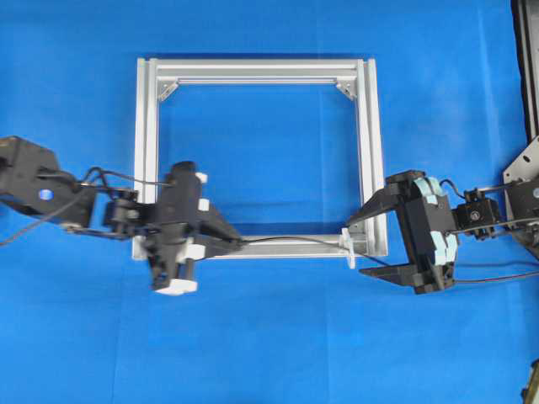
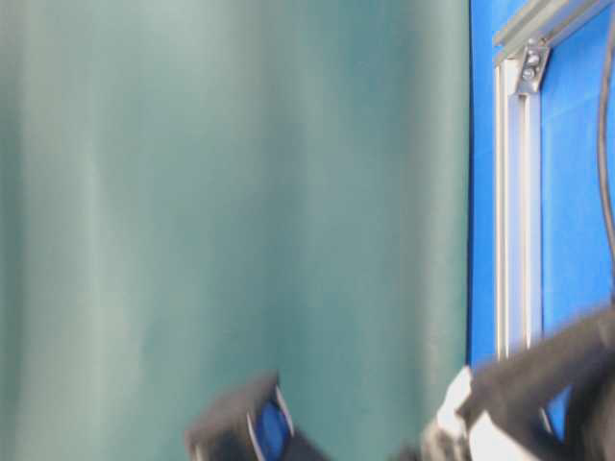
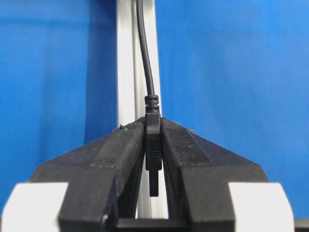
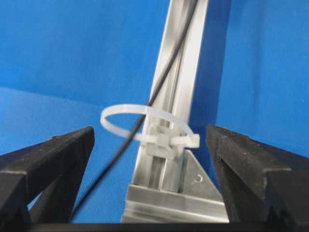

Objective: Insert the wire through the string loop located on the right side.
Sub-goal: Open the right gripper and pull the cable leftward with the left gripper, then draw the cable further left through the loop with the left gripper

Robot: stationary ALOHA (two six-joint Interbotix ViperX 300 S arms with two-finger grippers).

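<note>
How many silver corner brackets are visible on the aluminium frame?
3: top left and top right inner corners in the overhead view, and one below the string loop near the right gripper. Others may be hidden.

I count two grippers of mine: my left gripper point(image 1: 226, 244) and my right gripper point(image 1: 364, 246). Between them lies one metal frame point(image 1: 366, 126) made of four bars, with two corner brackets point(image 1: 167, 89) showing at its far side. One wire point(image 3: 145, 53). One string loop point(image 4: 145, 118).
</note>
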